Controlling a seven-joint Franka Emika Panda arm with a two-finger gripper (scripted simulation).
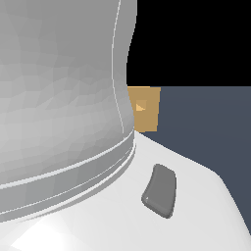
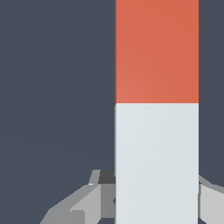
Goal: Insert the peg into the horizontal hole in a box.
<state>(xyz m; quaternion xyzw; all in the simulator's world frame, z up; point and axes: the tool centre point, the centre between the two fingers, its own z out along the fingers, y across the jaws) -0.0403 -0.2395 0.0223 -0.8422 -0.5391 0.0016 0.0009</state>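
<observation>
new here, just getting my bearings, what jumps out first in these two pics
In the exterior view the robot's pale grey body fills the exterior view's left, with the tan box and its hole peeking out behind it. In the wrist view the peg, red-orange then white, towers over the hand.

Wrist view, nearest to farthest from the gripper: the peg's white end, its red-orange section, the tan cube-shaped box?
1. White end of the square-sectioned peg: between the fingers of the gripper.
2. Red-orange section: further along the same bar.
3. Tan box: outside the wrist view, seen only in the exterior view beside the white arm, so likely farthest.
</observation>
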